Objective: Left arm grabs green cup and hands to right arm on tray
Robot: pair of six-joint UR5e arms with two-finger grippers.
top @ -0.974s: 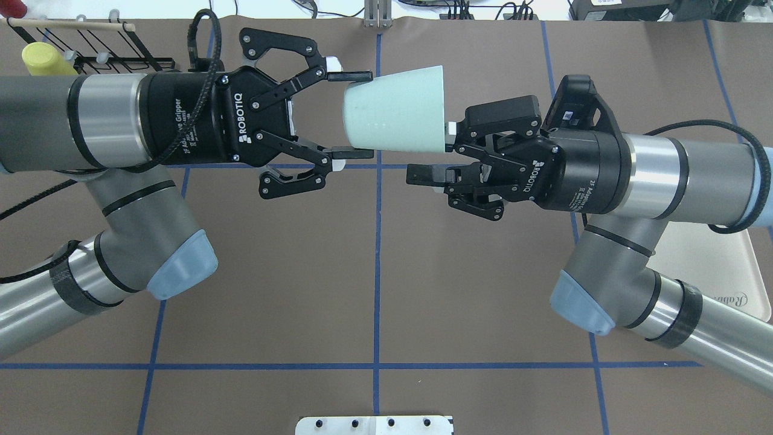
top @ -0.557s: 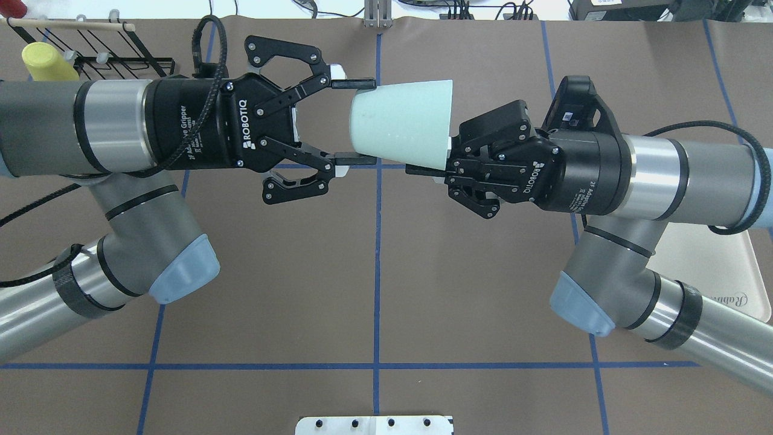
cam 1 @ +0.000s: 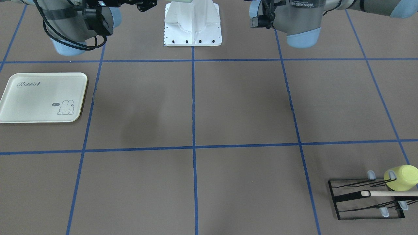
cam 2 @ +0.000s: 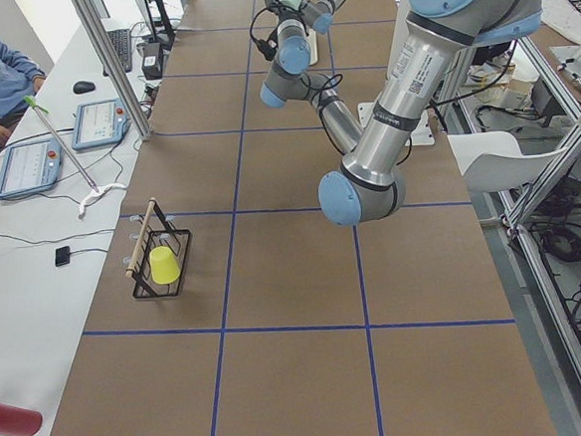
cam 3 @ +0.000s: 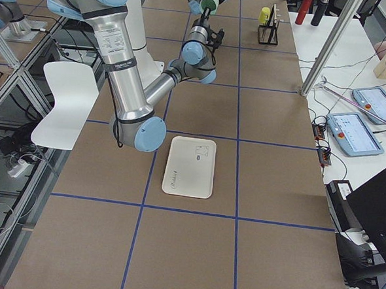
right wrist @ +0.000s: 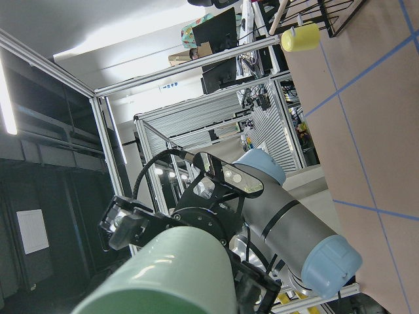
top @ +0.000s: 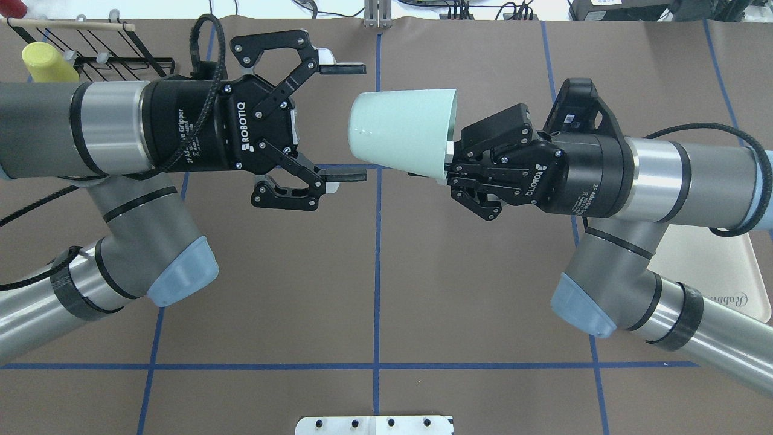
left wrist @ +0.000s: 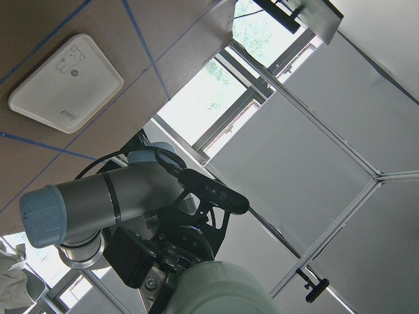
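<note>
Jaws on the right arm [top: 682, 181] are pinched shut on the mouth end of the green cup [top: 401, 130]. They grip only the wall at the rim, and whether one finger sits inside the mouth cannot be made out. The cup lies on its side in the air, well above the worktop [top: 302, 290], with its narrow base pointing at the left arm [top: 109, 127].

That arm's jaws are spread wide and hold nothing. Their fingers [top: 342, 68] bracket the base end of the cup, one on each side, with a clear gap on both.

The tray [cam 1: 42, 94] lies bare on the right arm's side of the worktop, well apart from the cup. The overhead view shows only a corner of it under the right arm. A yellow cup [cam 1: 401, 178] sits on a rack [cam 1: 359, 199] at the far corner on the left arm's side and plays no part.

The main risk, as I judge it, is the hold itself. The whole cup overhangs from a pinch at the rim, so a quick swing toward the tray could make it pivot or slide out. A sideways move while the open fingers flank the base could knock the cup against one of them. If it is let go while lying on its side, it would likely roll off the tray.
</note>
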